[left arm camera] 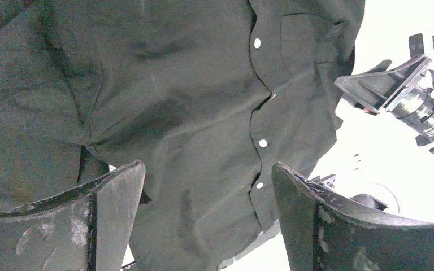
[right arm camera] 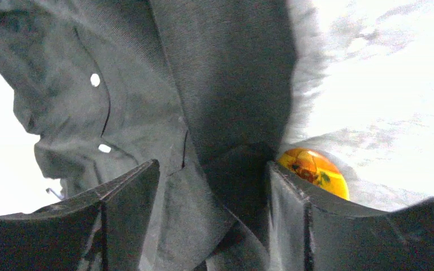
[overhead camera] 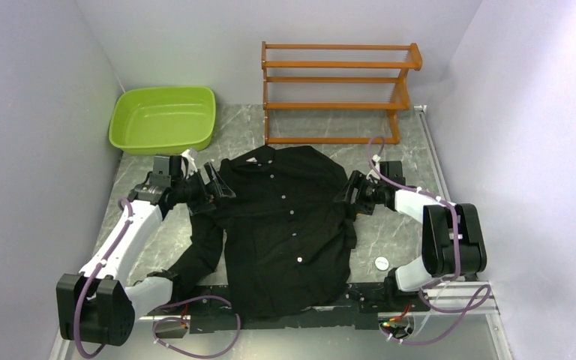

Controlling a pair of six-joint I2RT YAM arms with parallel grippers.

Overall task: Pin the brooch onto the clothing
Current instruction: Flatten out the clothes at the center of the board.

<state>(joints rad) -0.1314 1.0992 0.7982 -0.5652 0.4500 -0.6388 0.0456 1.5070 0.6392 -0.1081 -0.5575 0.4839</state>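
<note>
The black shirt (overhead camera: 285,225) lies buttons-up mid-desk (overhead camera: 165,240), its hem at the near edge. At its right-hand edge the right pincer (right arm camera: 209,169) is spread, with loose cloth between its fingers. The amber brooch (right arm camera: 315,169) sits just outside one finger. The left pincer (left arm camera: 209,169) is also spread, over the opposite shoulder. A green basin (overhead camera: 163,118) and a wooden rack (overhead camera: 337,94) stand at the far edge.

We see a black shirt (overhead camera: 277,225) with small white buttons (overhead camera: 291,212) on a grey bench (overhead camera: 240,131) veined in white like marble. At eleven o'clock sits a lime-green basin (overhead camera: 163,118); at one o'clock, an orange-brown wooden rack (overhead camera: 337,65). The brooch (right arm camera: 315,169) is glossy amber-orange with dark flecks. The left claw (left arm camera: 208,166) and right claw (right arm camera: 213,164) are black, scuffed pale grey. The arms (overhead camera: 131,232) are white and black, their cables (overhead camera: 106,251) purple.
</note>
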